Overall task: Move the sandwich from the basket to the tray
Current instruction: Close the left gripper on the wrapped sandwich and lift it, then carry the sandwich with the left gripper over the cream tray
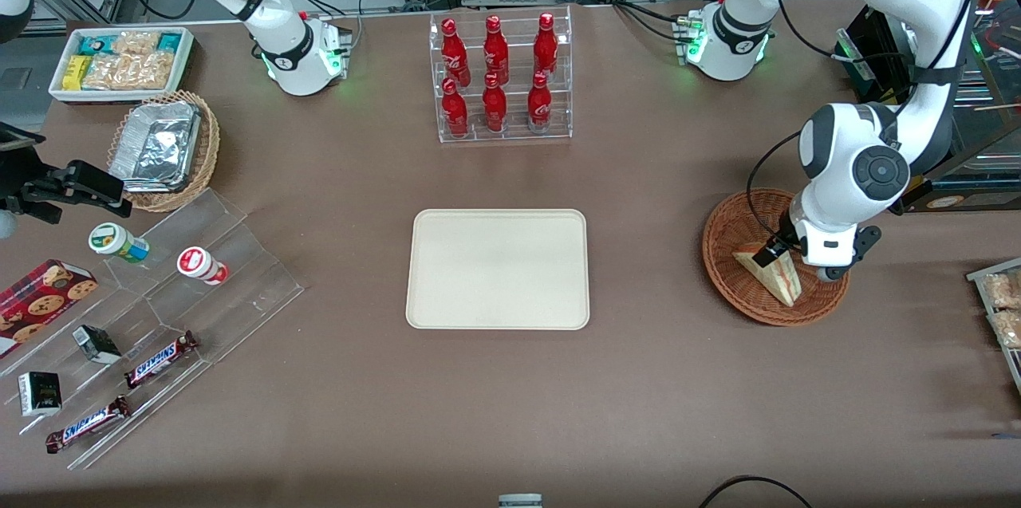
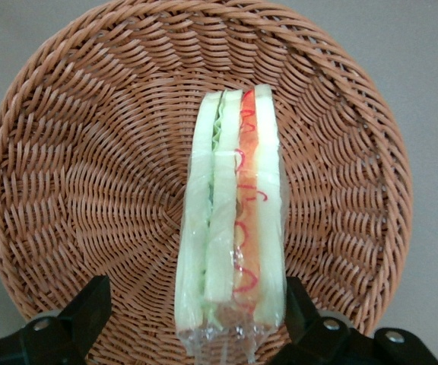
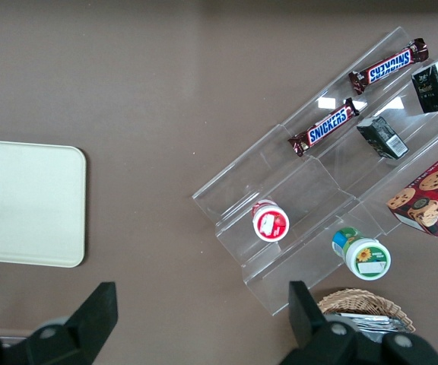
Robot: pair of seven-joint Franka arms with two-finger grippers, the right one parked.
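Gripper (image 2: 192, 308) is hovering low over the basket (image 1: 722, 241), fingers spread, straddling the sandwich (image 2: 230, 220) lying in it. Should be dropping squarely, closing gently across the bread, then lifting clear toward the tray (image 1: 498, 269).

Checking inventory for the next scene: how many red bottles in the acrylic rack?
6 red bottles, all in the clear acrylic rack farther from the front camera than the tray: three on the upper step, three on the lower. None seems hidden. The gripper is at the sandwich.

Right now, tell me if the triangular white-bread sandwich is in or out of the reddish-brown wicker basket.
In: sandwich sits on edge inside basket; open hand straddles it.
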